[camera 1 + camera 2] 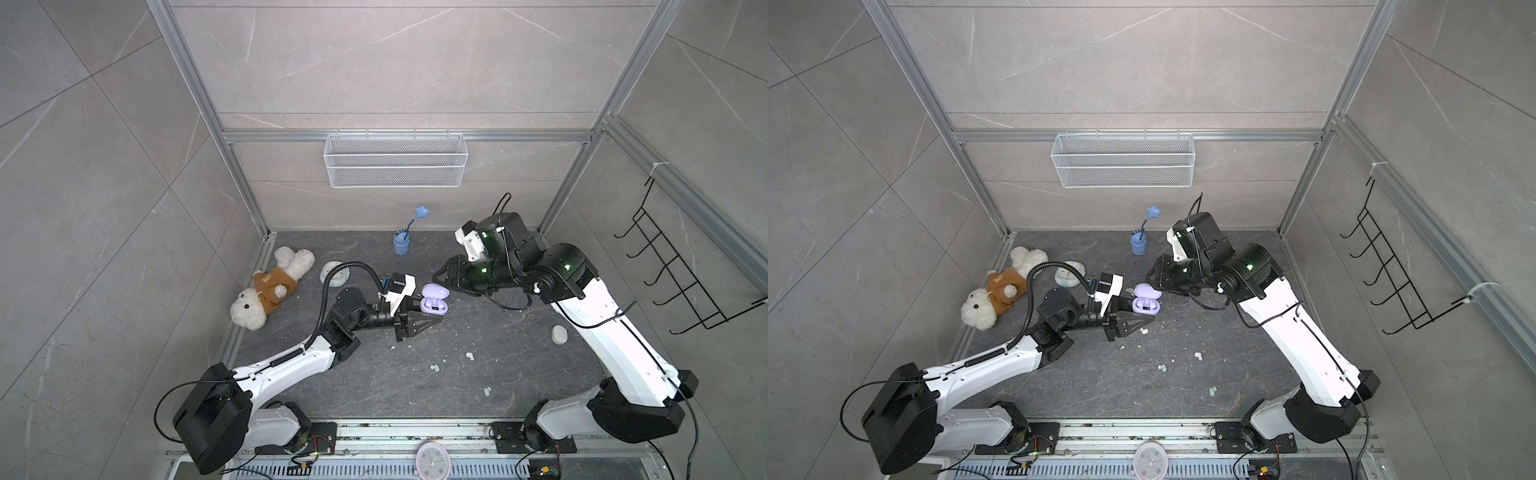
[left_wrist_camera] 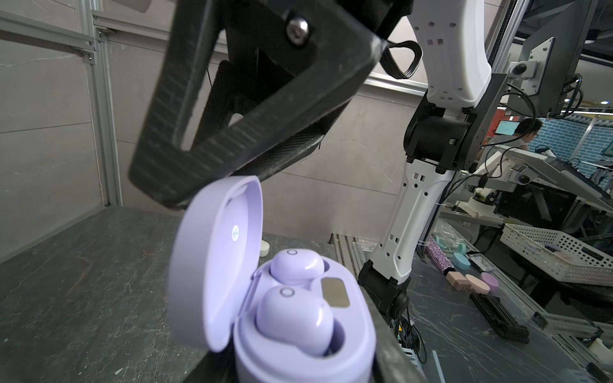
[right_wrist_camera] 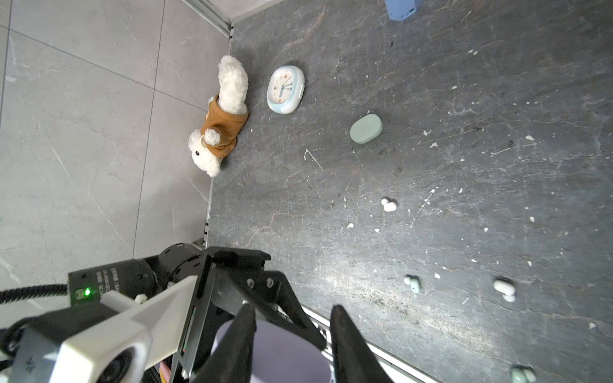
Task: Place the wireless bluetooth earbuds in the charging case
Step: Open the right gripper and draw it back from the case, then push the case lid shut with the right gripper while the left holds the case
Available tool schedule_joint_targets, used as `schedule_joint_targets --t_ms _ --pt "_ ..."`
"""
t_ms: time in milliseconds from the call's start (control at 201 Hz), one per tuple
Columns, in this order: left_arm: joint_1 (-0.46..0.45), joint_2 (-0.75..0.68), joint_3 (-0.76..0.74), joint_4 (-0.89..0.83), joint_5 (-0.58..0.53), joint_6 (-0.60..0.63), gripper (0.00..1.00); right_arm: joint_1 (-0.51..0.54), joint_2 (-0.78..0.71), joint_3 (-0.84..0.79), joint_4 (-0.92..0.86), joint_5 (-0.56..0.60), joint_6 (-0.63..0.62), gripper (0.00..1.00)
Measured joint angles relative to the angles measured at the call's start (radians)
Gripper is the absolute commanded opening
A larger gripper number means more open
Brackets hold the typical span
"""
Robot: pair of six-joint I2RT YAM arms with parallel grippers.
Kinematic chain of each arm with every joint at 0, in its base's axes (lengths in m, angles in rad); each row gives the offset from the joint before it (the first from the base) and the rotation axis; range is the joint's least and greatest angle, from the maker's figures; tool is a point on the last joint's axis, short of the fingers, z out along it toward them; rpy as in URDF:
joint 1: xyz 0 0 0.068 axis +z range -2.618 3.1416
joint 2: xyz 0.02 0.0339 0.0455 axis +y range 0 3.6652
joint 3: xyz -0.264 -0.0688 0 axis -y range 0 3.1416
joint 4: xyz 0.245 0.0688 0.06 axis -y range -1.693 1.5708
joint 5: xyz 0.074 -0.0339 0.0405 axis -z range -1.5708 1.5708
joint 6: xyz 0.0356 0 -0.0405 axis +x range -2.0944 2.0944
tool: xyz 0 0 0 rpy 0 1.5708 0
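My left gripper is shut on the base of the lavender charging case. It holds the case above the table with the lid open. Two lavender earbuds sit in its wells. My right gripper is open just behind the lid, its fingers on either side of the lid's top edge. White earbuds and mint earbuds lie loose on the dark table.
A closed mint case, a pale clock and a plush dog lie at the left. A blue cup with a flower stands at the back and a white case on the right. Crumbs dot the table.
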Motion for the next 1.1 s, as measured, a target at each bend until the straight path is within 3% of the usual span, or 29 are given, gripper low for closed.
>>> schedule_joint_targets --t_ms 448,702,836,1100 --pt "-0.005 -0.001 0.0 -0.013 -0.001 0.012 0.24 0.056 -0.014 0.0 -0.075 -0.033 -0.006 0.4" --pt "-0.006 -0.003 0.002 -0.074 -0.007 0.051 0.24 0.064 -0.027 -0.001 -0.121 -0.003 0.016 0.73" --pt "-0.006 -0.012 0.014 -0.171 -0.031 0.115 0.24 0.064 -0.029 -0.019 -0.134 0.008 0.027 0.81" --pt "-0.021 -0.032 0.05 -0.344 -0.077 0.226 0.24 0.064 -0.038 -0.138 -0.098 -0.005 0.045 0.87"
